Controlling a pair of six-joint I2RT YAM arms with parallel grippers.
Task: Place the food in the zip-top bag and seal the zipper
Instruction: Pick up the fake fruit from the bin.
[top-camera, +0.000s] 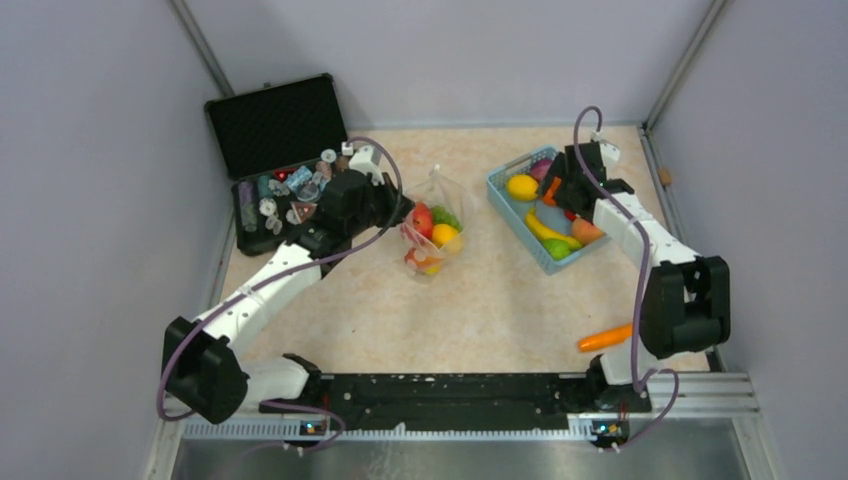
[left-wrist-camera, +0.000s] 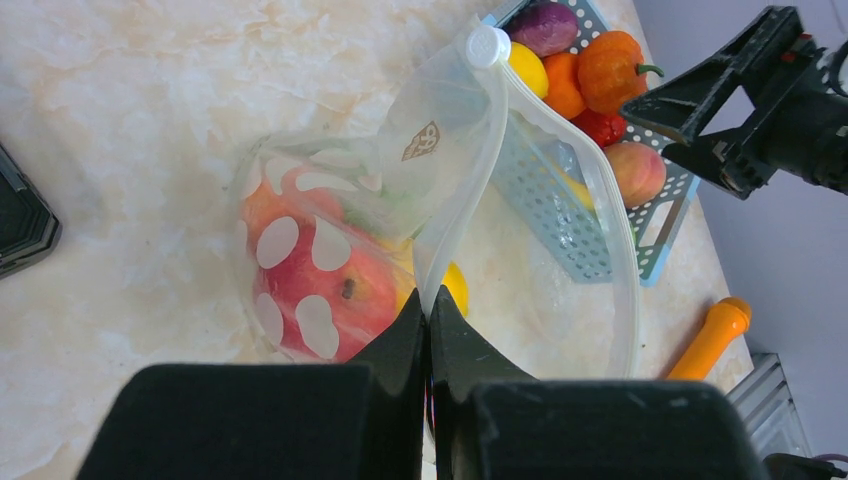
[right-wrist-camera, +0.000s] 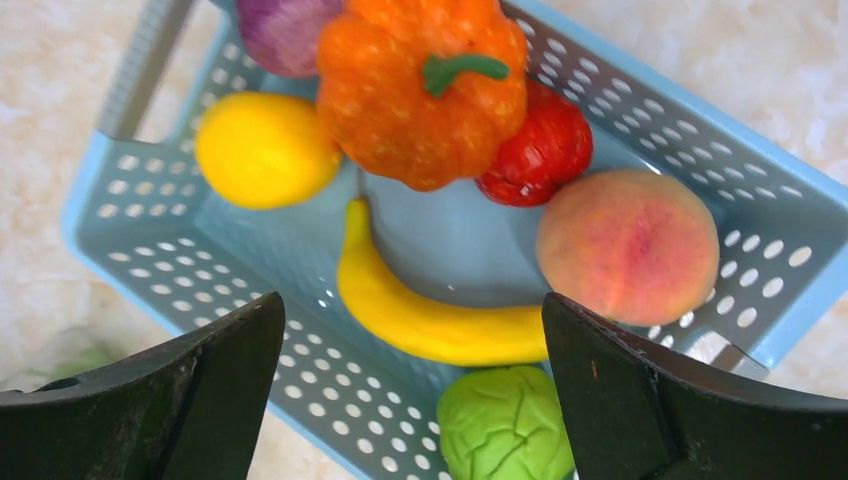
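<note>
Pinching the rim of the zip-top bag (left-wrist-camera: 340, 200) at its white zipper (left-wrist-camera: 620, 260), the left pincer (left-wrist-camera: 430, 305) has both fingers pressed fully together on the plastic, and the bag's mouth gapes wide. Inside the bag sit a red fruit (left-wrist-camera: 330, 285) and a yellow piece (left-wrist-camera: 456, 285), with something green behind them. The bag stands at the middle of the worktop (top-camera: 480, 310), between an open black case (top-camera: 280, 125) of small trinkets at far left and a light-blue basket (top-camera: 500, 185) at far right.

Over that basket hovers the right pincer (right-wrist-camera: 412, 310), fingers spread as wide as they go and gripping nothing. Below it lie more food: an orange pumpkin (right-wrist-camera: 420, 90) on top, a lemon (right-wrist-camera: 265, 150), a banana (right-wrist-camera: 430, 320), a peach (right-wrist-camera: 628, 245), a red piece (right-wrist-camera: 545, 145), a purple piece (right-wrist-camera: 285, 35) and a green one (right-wrist-camera: 505, 420). A carrot (top-camera: 605, 338) lies alone on the worktop, near the right arm's base, well apart from the bag.
</note>
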